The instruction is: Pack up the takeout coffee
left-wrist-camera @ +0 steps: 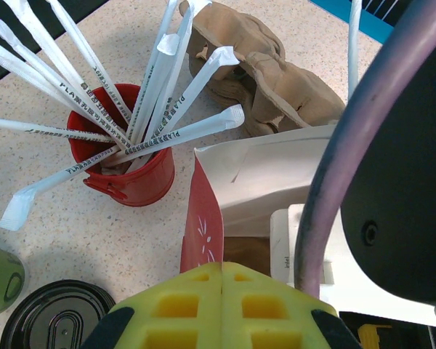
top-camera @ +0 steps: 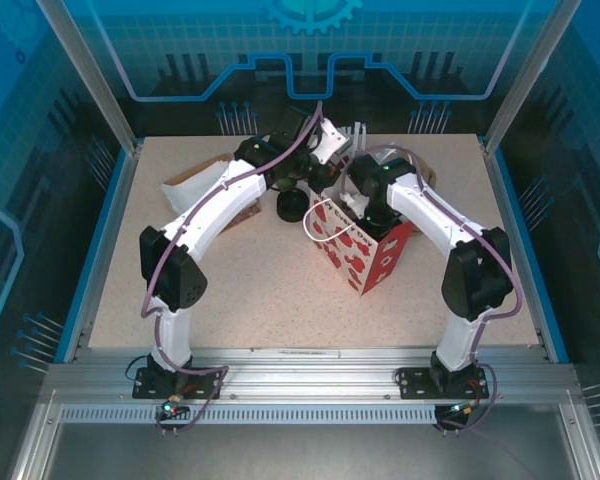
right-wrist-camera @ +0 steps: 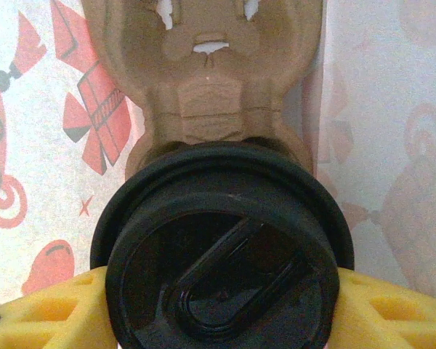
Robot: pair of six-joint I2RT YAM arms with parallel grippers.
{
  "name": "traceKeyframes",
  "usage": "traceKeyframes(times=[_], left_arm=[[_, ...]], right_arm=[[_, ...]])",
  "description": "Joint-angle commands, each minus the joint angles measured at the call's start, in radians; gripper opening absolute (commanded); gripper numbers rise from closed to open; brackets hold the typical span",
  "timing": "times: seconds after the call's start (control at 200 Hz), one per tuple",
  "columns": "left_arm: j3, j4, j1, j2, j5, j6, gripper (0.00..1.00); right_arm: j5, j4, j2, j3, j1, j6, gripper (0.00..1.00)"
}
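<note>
Nearest us, our right hand (right-wrist-camera: 221,320) grips the coffee (right-wrist-camera: 221,276) by its sides, lid toward the wrist and long axis pointing down into the bag (right-wrist-camera: 29,145) at the carrier (right-wrist-camera: 203,87) beyond, while our left hand (left-wrist-camera: 221,305) pinches the bag's rim.

Speckled beige tabletop (top-camera: 270,300) w/ blue edging — alu frame (top-camera: 300,372) round it, blue circuit-print panels (top-camera: 380,50) behind.

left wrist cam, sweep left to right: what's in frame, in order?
green object at the frame edge → black lid → red cup of straws → paper bag → black arm housing
</note>
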Motion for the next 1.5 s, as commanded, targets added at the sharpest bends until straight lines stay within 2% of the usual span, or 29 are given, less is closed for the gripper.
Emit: traceKeyframes(times=[0.0,0.115,0.2,1.496], left_arm=[[-0.026,-0.031,0.002,-0.027,0.001,-0.006,0.04],[-0.027,-0.033,0.000,-0.025,0.002,-0.009,0.04],[-0.026,-0.033,-0.001,-0.026,0.002,-0.009,0.04],[-0.028,-0.028,0.000,-0.032,0.010,-0.020,0.05]], right_arm=[[0.034,0.045,0.025,-0.007,-0.008,-0.008,0.65],[0.028,0.036,0.011,0.011,-0.001,-0.011,0.76],[0.025,0.029,0.002,0.021,0.005,-0.012,0.79],[-0.105,0.009,-0.348,0.192,0.002,0.005,0.81]])
